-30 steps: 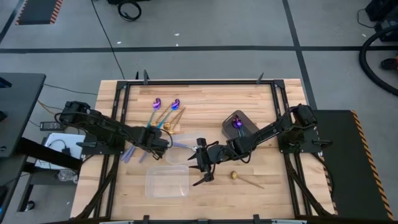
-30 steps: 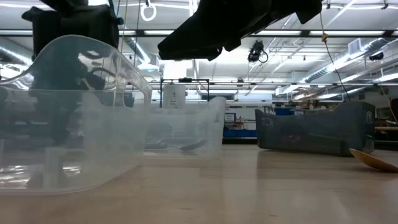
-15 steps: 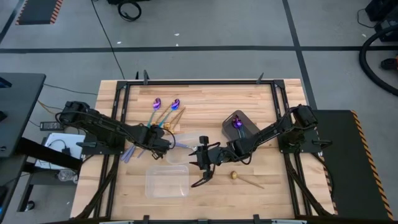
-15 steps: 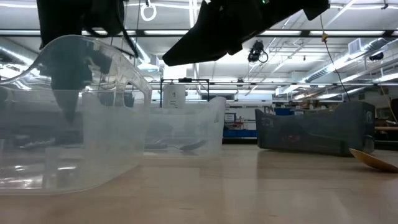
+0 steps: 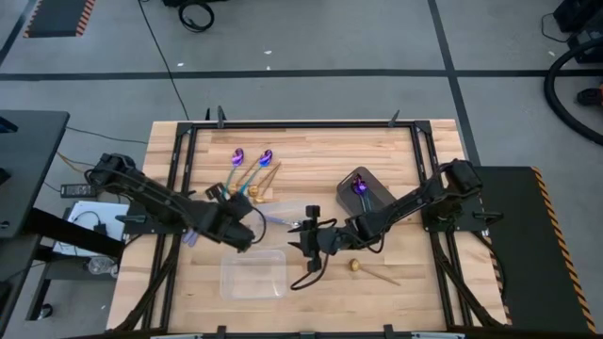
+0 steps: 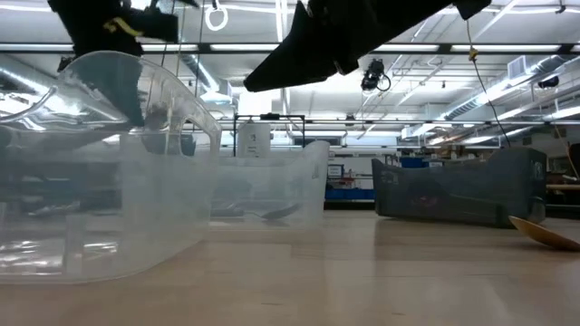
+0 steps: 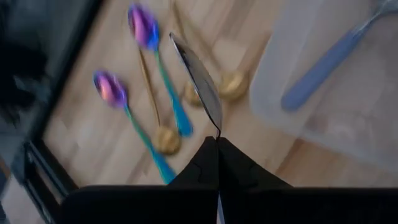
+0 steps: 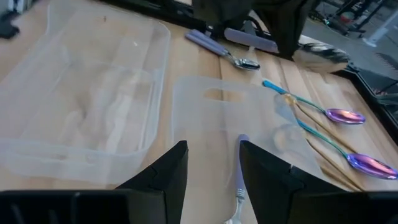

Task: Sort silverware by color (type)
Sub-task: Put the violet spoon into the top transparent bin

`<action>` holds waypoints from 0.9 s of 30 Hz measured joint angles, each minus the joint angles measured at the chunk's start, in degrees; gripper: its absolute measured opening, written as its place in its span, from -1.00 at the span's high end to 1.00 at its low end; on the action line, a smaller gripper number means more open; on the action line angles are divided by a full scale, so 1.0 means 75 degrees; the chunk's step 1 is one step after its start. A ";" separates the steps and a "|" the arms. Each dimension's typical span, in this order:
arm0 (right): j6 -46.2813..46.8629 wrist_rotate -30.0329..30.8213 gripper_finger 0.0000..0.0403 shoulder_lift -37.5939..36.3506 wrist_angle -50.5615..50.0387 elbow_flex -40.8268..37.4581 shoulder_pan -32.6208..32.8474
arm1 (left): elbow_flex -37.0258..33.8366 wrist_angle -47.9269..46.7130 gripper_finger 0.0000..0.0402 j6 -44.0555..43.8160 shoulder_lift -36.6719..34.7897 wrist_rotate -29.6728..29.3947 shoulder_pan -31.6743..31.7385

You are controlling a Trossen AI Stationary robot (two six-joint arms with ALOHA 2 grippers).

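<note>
While the left pincer (image 7: 217, 140) stays clenched on a silver spoon (image 7: 199, 81) pointing straight ahead above the bench (image 5: 311, 151), the near clear tray (image 5: 252, 273) lies just beside; the right pincer (image 8: 213, 163) hangs released.

Both arms were dark, almost black, and built from slim jointed segments with rounded housings at the joints. The left gripper (image 7: 217, 146) had two smooth matte black fingers that narrowed to thin tips, and the right gripper (image 8: 212, 163) had two broader black fingers (image 8: 171, 167) with flat, angular faces. The left arm carried a small pale patch near its wrist.
</note>
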 joint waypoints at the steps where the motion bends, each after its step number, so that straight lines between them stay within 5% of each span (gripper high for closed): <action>1: 0.0081 -0.0001 0.23 -0.0055 -0.0035 0.0000 0.0000 | 0.0050 0.0099 1.00 0.0295 0.0000 -0.0161 -0.0060; 15: 0.1413 0.0204 0.23 -0.0337 -0.1198 0.0000 0.0336 | 0.0315 0.2503 1.00 0.4332 0.0003 -0.1231 -0.0465; 27: 0.2309 0.1847 0.23 -0.0337 -0.1781 0.0000 0.1049 | 0.0315 0.3760 1.00 0.5207 0.0061 -0.0073 0.0222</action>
